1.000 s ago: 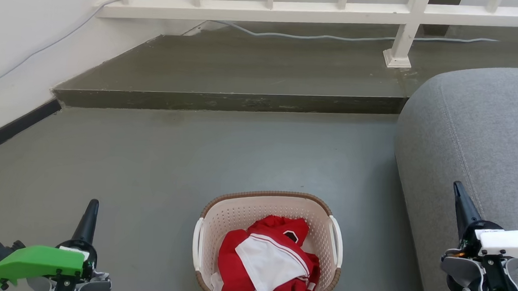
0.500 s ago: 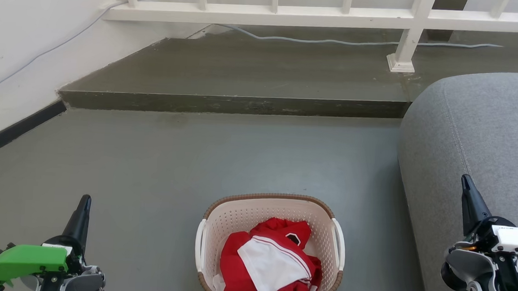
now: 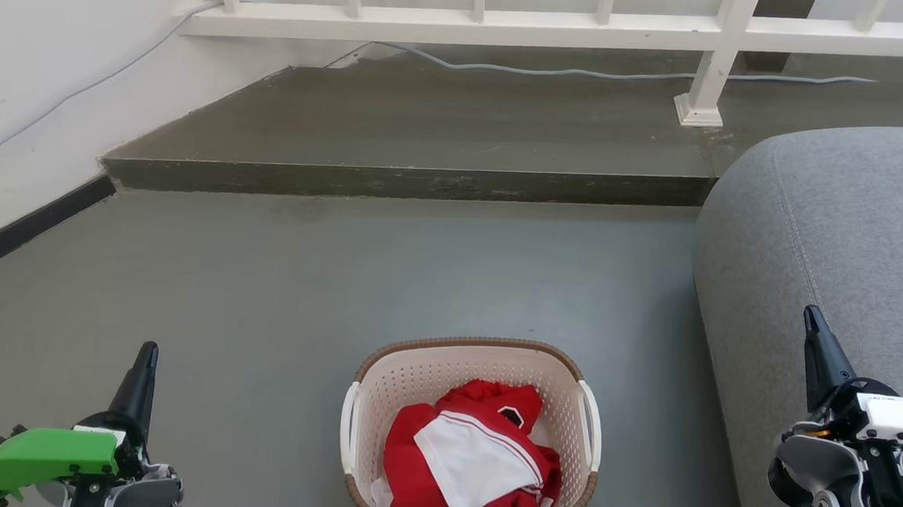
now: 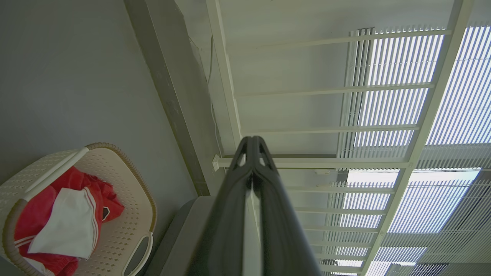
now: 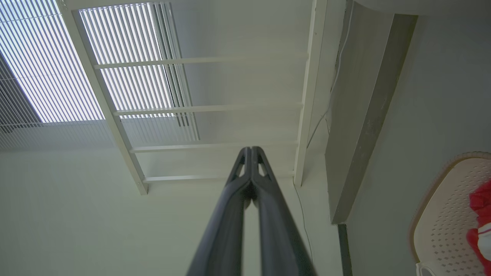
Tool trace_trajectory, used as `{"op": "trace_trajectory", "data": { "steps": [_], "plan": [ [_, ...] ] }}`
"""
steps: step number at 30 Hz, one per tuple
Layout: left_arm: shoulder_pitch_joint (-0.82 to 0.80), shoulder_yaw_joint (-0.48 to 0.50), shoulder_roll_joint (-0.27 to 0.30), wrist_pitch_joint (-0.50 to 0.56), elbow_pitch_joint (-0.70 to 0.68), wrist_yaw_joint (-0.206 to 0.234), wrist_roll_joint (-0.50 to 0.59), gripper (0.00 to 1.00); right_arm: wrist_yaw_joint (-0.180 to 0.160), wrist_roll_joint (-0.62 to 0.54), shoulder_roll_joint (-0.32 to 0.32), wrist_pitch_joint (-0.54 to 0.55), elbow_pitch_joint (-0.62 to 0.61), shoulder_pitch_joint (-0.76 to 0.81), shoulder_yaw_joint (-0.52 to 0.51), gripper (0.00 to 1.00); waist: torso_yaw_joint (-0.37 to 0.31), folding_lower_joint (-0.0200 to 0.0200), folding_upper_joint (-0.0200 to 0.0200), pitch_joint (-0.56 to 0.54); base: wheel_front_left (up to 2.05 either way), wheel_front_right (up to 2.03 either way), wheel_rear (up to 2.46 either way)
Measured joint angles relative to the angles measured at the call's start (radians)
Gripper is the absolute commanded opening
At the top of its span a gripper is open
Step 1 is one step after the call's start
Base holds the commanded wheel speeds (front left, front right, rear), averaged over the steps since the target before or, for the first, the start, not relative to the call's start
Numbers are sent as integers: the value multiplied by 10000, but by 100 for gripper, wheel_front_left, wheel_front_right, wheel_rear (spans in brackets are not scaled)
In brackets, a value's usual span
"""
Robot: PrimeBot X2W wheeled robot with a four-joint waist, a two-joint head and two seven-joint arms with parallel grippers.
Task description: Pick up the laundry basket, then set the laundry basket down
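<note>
The laundry basket (image 3: 412, 376) stands on the grey floor at the bottom centre of the head view: cream, perforated, with a brown rim and white side handles, holding red and white clothes. It also appears at the lower left of the left wrist view as the laundry basket (image 4: 130, 214) and at the right edge of the right wrist view as the laundry basket (image 5: 441, 214). My left gripper (image 3: 147, 351) is shut and empty, well to the basket's left. My right gripper (image 3: 810, 315) is shut and empty, to the basket's right, over the sofa's edge. In the wrist views the left gripper (image 4: 252, 140) and right gripper (image 5: 251, 150) have their tips pressed together.
A grey sofa (image 3: 836, 246) fills the right side, close to the basket. A raised dark step (image 3: 409, 180) crosses ahead, with a white railing (image 3: 513, 22) and a cable (image 3: 557, 70) behind it. A white wall (image 3: 32, 63) with dark skirting runs along the left.
Between one second and half a second ago the camera tilted, so the whole scene shifted slightly down and right. Since then nothing has visibly moved; both grippers stay shut.
</note>
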Motion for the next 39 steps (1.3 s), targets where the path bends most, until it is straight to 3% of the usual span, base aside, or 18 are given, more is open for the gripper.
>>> {"op": "trace_trajectory", "data": {
  "steps": [39],
  "plan": [
    [-149, 33, -4, 75, 134, -94, 0, 0, 2, 0, 10, 13, 77, -10, -40, 0, 2, 0, 0, -7, 0, 0, 0]
  ]
}}
